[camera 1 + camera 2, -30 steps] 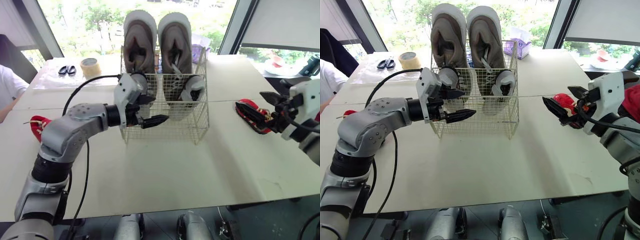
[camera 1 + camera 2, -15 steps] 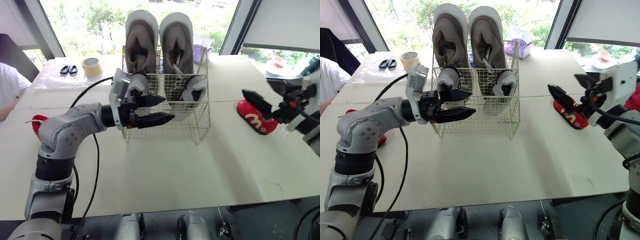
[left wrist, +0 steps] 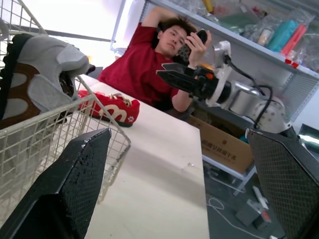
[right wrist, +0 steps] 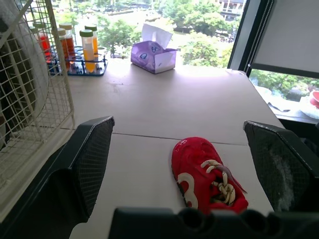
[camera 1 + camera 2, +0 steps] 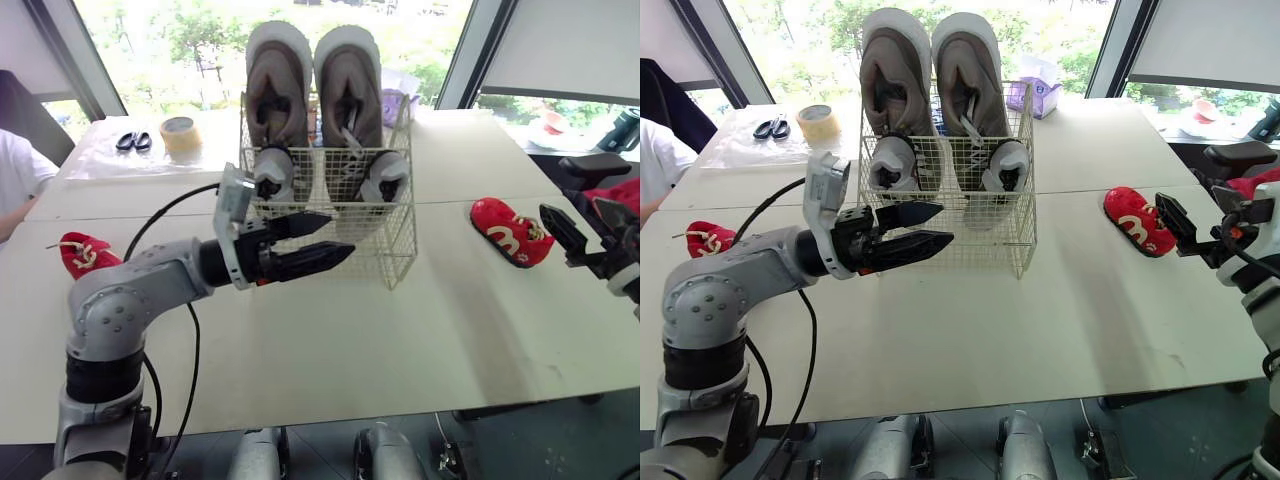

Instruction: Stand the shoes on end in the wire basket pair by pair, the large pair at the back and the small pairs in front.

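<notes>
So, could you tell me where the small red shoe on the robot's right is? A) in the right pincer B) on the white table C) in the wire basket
B: the small red shoe lies on the white table, apart from the open right pincer.

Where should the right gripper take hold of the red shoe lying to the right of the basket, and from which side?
Probably across the red shoe at its laced middle, coming down from above. It lies laces up on the table with both sides free, and the open right gripper faces it, so one finger could go down each flank.
</notes>
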Tool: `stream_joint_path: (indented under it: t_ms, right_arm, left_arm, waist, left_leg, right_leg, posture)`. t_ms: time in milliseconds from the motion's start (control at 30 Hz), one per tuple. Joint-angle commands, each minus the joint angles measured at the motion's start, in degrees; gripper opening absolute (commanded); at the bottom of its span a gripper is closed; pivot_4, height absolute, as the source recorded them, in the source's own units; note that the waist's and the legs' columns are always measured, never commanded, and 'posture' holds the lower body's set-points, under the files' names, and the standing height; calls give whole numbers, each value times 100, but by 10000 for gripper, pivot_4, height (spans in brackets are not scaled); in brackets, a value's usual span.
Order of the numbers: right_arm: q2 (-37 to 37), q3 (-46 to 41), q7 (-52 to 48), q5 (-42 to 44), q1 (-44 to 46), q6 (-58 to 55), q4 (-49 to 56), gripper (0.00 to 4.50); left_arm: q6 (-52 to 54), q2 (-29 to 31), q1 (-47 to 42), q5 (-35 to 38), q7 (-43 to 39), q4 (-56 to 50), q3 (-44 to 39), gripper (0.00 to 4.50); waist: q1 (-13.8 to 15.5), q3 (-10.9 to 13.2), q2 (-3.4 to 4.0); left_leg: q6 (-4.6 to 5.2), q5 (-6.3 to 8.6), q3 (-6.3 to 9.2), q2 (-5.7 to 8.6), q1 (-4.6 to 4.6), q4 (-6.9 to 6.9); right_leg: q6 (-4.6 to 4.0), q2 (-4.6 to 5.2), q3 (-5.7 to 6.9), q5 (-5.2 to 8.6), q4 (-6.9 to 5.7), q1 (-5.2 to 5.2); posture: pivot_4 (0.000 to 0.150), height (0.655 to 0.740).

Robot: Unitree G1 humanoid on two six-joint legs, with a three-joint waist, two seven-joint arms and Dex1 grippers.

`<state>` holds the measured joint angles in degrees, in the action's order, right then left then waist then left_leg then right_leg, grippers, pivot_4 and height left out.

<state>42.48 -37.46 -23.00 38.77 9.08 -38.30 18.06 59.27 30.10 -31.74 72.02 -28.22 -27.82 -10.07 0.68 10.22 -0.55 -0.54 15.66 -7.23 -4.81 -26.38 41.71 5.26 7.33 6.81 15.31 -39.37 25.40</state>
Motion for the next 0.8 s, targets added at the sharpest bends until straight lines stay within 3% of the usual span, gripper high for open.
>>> stream_joint_path:
  t_ms: [33,233,400,800]
  right_arm:
    - [145,107,-185,-92,225,203,-266,45000]
    - [139,12,-247,-321,275,496,-847,45000]
    - [405,221,-675,-359,60,333,-999,45000]
    - [237,412,-1096,-472,-444,315,-1304,45000]
  left_arm:
    - [-59,236,0,577,492,-517,-255,44606]
    - [-178,623,620,630,781,-1209,-94,44606]
    - [-498,332,1329,633,1096,-1554,214,44606]
    - [-813,671,1796,1129,1191,-1904,451,44606]
  waist:
    - [11,0,0]
    - [9,0,1]
    - [8,-5,12]
    - [6,-5,15]
  left_leg:
    - [0,0,0,1,0,0]
    - [-1,0,-2,4,-1,1]
    - [-1,-1,-2,3,1,1]
    - [-1,0,1,2,1,1]
  right_leg:
    - [0,0,0,0,0,-1]
    - [0,2,0,0,2,-3]
    - [0,2,-1,0,2,-4]
    - [-2,1,1,0,2,-3]
  posture:
    - [1500,6797]
    - [1500,6797]
    - [1500,6797]
    - [1500,6797]
